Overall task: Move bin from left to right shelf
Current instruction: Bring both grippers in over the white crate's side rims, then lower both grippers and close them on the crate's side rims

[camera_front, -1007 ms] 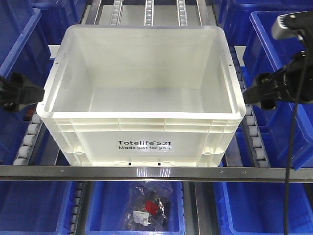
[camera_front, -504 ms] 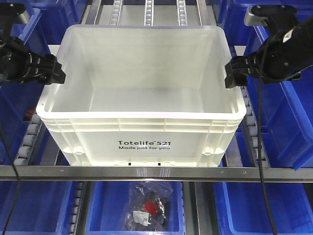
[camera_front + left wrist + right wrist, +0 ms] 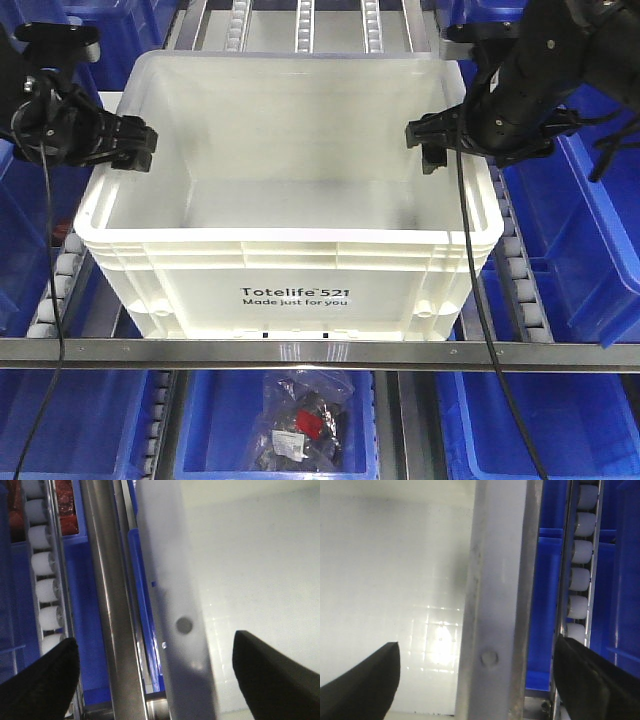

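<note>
Tote first: the large white rectangular plastic bin with the black "Totelife 521" print sits squarely on the metal flow-rack shelf. Its printed wall is just behind the shiny steel front rail, and rows of small white rollers show on either side of it.

My left hand is at the white bin's left rim. On the wrist camera I see its two black fingers held apart, one outside the wall over the rollers, the other over the bin's interior, the rim between them. My right hand mirrors that at the right rim, its fingers spread with the wall in the gap. I cannot tell whether either hand touches the plastic.

Blue plastic bins flank the white bin. Below it, another blue one holds a clear bag of parts.
</note>
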You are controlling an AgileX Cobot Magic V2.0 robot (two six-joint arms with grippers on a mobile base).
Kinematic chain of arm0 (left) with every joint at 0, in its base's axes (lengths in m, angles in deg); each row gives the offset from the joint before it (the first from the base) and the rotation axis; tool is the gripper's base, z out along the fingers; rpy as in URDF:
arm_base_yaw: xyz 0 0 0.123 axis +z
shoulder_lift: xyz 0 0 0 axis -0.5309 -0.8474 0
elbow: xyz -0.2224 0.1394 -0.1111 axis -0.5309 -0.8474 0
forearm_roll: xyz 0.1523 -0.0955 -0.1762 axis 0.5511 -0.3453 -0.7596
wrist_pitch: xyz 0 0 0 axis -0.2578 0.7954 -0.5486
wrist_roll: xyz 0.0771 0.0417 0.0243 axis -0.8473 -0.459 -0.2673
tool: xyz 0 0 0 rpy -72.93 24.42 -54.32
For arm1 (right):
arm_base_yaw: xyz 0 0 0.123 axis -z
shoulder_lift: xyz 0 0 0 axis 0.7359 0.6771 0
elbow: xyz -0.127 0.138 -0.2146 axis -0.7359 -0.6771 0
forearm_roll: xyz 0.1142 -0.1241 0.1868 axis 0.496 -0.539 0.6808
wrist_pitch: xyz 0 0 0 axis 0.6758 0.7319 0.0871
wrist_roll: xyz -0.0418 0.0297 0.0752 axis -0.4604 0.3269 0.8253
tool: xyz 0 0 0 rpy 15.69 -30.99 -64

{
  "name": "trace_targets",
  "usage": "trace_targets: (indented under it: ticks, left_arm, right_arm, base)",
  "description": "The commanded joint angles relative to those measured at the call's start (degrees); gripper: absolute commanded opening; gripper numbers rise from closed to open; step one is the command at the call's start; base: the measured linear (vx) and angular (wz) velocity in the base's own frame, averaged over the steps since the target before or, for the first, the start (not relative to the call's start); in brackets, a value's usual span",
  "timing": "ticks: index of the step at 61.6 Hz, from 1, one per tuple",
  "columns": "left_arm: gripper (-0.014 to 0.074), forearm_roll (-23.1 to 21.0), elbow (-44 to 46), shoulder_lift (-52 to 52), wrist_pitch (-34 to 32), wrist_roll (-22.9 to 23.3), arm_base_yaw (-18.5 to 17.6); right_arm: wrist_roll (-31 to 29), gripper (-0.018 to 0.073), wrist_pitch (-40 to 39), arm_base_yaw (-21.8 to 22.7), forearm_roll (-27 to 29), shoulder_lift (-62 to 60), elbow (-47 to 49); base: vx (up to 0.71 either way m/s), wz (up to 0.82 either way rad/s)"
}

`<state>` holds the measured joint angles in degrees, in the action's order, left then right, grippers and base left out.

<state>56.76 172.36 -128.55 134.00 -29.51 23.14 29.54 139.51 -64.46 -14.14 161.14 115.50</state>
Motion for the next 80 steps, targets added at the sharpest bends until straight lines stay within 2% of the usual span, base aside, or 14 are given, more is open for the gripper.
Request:
trace_targets:
  ticks: [1, 8, 16, 26, 39, 52, 62, 80]
  left_arm:
    - [0.0595, 1.5, 3.2, 1.5, -2.7, 2.5, -1.1]
    - [0.0595, 5.8, 4.3, 0.6, -2.3, 5.6, -2.0]
    - [0.0595, 7.4, 5.3, -0.1, -1.2, 7.0, -2.8]
    - [0.0594, 7.2, 5.7, -0.3, 0.1, 8.0, -3.4]
    - [0.0594, 3.8, 5.7, -0.3, 0.7, 8.0, -3.5]
    - [0.0578, 3.7, 5.7, -0.3, 1.0, 8.0, -3.5]
    - [0.0529, 3.7, 5.7, -0.3, 1.7, 8.0, -3.5]
    - [0.0386, 3.7, 5.7, -0.3, 2.4, 8.0, -3.5]
  right_arm:
    - [1.7, 0.0587, -0.6, 0.0, -1.5, -1.2, 3.5]
    - [1.9, 0.0584, 0.2, 0.0, -1.5, -0.2, 4.5]
    - [2.2, 0.0584, 0.2, 0.0, -1.4, -0.1, 4.5]
    - [2.2, 0.0584, 0.3, 0.0, -1.3, -0.1, 4.5]
    - [2.1, 0.0584, 0.6, 0.0, 0.1, -0.1, 4.5]
    - [2.1, 0.0571, 1.3, 0.0, 0.3, 0.0, 4.5]
    - [2.1, 0.0519, 2.7, 0.0, 0.3, 0.1, 4.5]
    - [2.1, 0.0348, 4.2, 0.0, 0.3, 0.1, 4.5]
  base:
    - [0.0, 0.0]
    - [0.0, 0.0]
    - [0.0, 0.0]
    - [0.0, 0.0]
    - [0.0, 0.0]
    - [0.0, 0.0]
    - [0.0, 0.0]
    - [0.0, 0.0]
